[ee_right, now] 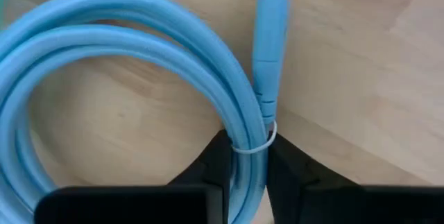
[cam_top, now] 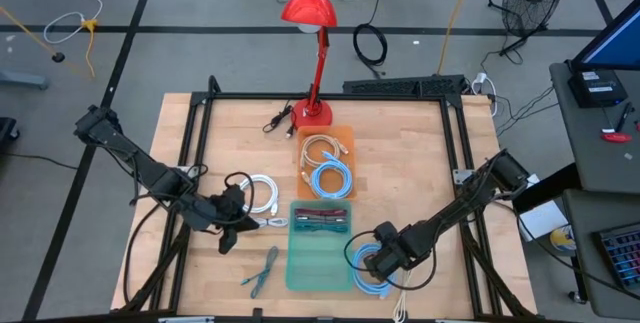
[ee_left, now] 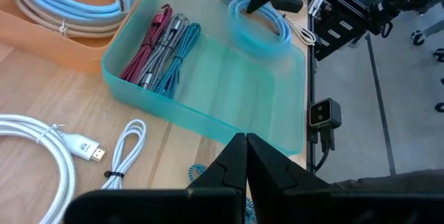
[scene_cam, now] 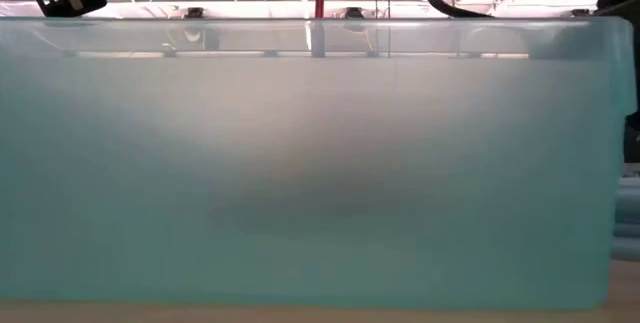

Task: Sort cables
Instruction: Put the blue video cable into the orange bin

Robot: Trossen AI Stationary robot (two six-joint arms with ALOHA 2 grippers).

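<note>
Right gripper (ee_right: pixel 248 165) clamps the blue coil (ee_right: pixel 139 37) on the table (ee_right: pixel 361 78). Left gripper (ee_left: pixel 246 156) is closed, empty.

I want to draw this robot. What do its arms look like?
Two thin dark arms, the left arm and the right arm, each made of jointed black segments with black cables looping alongside. Each end effector has two flat black fingers that narrow toward the tip.
</note>
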